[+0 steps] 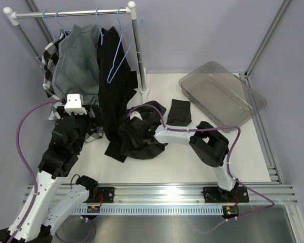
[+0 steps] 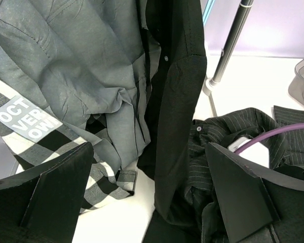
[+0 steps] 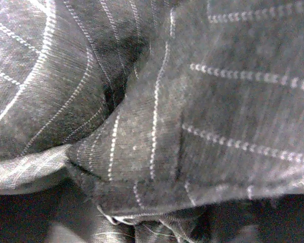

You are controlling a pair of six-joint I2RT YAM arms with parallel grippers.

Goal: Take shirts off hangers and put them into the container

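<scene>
Two grippers near the shirts; the left gripper [image 2: 149, 152] is spread wide.
The right gripper [image 1: 142, 132] seems buried in the crumpled black shirt [image 1: 137, 148] on the table [image 1: 192, 162], its grip impossible to tell; beyond, the hanging black shirt [image 1: 111, 76] drapes from the rail [image 1: 73, 12], tub [image 1: 218, 96] far right.

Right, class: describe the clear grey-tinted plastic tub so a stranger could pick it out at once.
Start at the white table and go to its far right corner, away from the metal clothes rail. There sits the clear, grey-tinted rectangular plastic tub, angled and empty. Unlike the dark pinstriped folded cloth just left of it, it is rigid and see-through.
</scene>
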